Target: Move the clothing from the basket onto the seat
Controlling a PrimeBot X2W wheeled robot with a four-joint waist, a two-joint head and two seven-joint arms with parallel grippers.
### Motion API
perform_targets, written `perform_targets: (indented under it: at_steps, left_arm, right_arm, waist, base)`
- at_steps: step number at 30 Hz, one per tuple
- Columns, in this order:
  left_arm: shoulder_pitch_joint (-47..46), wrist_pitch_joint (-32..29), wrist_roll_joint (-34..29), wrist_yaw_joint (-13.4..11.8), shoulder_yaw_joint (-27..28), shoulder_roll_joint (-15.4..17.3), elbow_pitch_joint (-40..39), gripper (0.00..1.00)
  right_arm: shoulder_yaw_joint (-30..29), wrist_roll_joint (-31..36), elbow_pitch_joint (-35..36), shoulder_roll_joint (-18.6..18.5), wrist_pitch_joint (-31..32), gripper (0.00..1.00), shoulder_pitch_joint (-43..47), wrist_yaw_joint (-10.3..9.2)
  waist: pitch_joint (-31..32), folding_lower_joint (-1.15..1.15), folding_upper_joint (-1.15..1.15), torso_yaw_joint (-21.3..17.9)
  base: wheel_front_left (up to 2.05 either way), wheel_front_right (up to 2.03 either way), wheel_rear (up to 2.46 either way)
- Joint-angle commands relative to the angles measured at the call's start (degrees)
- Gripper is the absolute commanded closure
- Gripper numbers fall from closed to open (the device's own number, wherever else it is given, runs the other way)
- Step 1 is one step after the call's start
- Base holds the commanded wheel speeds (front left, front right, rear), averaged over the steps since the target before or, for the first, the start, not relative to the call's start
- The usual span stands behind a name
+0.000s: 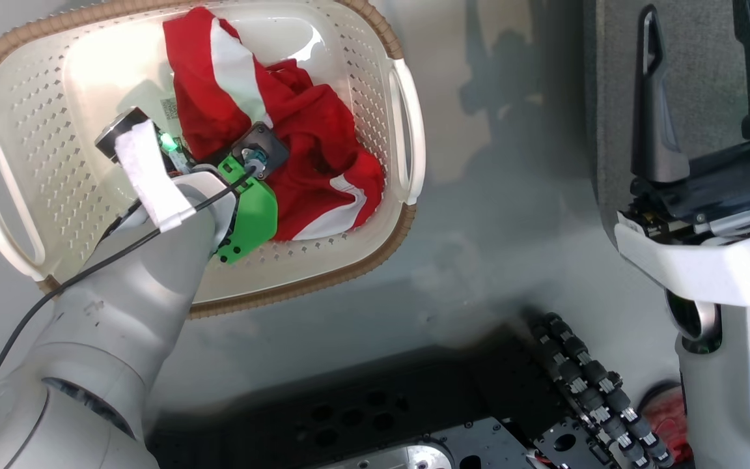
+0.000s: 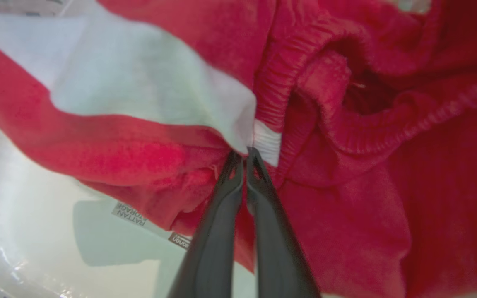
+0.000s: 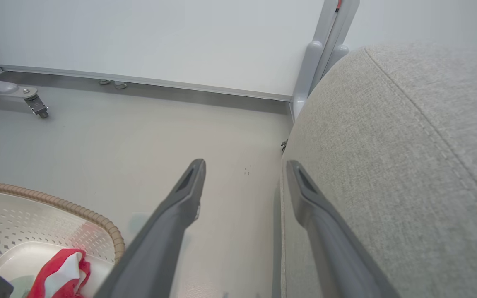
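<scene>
Clothing (image 1: 297, 130) lies bunched in the right half of the basket (image 1: 36, 85), which stands on the floor (image 1: 492, 247); whether the red and white heap is one garment or two I cannot tell. The left gripper (image 2: 244, 155) is down inside the basket. Its fingers (image 2: 222, 215) are pressed almost together on a fold where a white stripe (image 2: 139, 91) meets the red waistband (image 2: 271, 82), so the grab looks made but the lift not yet. The right gripper (image 3: 246, 165) hangs spread wide with nothing in it, beside the rounded edge of the seat (image 3: 387, 165). I judge the task to be at an early stage: the heap has yet to be raised, carried across the strip of floor to the seat and let go there
</scene>
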State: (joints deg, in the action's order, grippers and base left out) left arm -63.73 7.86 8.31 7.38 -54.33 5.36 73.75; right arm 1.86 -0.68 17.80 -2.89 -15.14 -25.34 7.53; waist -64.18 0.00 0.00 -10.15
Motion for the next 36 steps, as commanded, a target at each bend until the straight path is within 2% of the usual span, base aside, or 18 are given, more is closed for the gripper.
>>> perform_targets:
  at_steps: [1, 10, 18, 24, 29, 31, 36]
  left_arm:
    - [-0.1, 1.0, 0.9, 0.1, -0.1, 0.5, 0.0, 1.0]
    - [2.3, 5.2, 3.9, 0.1, 0.0, -0.1, -0.1, 1.0]
    - [6.1, 7.4, 6.8, -2.5, 2.6, -0.2, -4.4, 1.0]
    - [9.9, 7.3, 7.4, -5.1, 4.7, 2.2, -11.6, 1.0]
    - [12.0, 7.3, 8.4, -6.9, 7.2, 4.3, -14.3, 1.0]
    - [12.4, 7.3, 8.9, -6.6, 7.6, 4.5, -13.4, 1.0]
    - [11.5, 6.9, 9.7, -4.0, 7.0, 3.9, -8.9, 1.0]
  right_arm:
    - [0.3, -0.4, -0.3, 0.0, 0.0, 0.0, -1.2, -0.08]
    - [0.7, -0.4, -1.5, 0.0, 0.0, 0.0, -2.9, -0.08]
    - [0.7, 0.1, -2.8, 0.0, 0.0, 0.0, -1.2, -0.08]
    - [0.4, 0.6, -3.3, -0.1, 0.0, 0.0, 0.1, -0.08]
    - [0.7, 1.3, -3.2, -0.1, 0.0, 0.0, 0.2, -0.08]
    - [1.0, 1.7, -3.2, -0.1, 0.0, 0.0, -0.1, -0.08]
    - [1.6, 2.0, -3.1, -0.1, 0.0, 0.0, -1.2, -0.08]
  waist:
    - [0.6, 0.0, 0.0, -0.2]
    - [6.0, 0.0, 0.0, 0.5]
    - [13.0, 0.0, 0.0, 1.7]
    - [16.9, 0.0, 0.0, 3.1]
    - [16.6, 0.0, 0.0, 4.4]
    - [15.7, 0.0, 0.0, 4.8]
    - [13.2, 0.0, 0.0, 5.0]
  base:
    - [0.0, 0.0, 0.0]
    - [0.0, 0.0, 0.0]
    - [0.0, 0.0, 0.0]
    - [0.0, 0.0, 0.0]
    - [0.0, 0.0, 0.0]
    - [0.0, 0.0, 0.0]
    - [0.0, 0.0, 0.0]
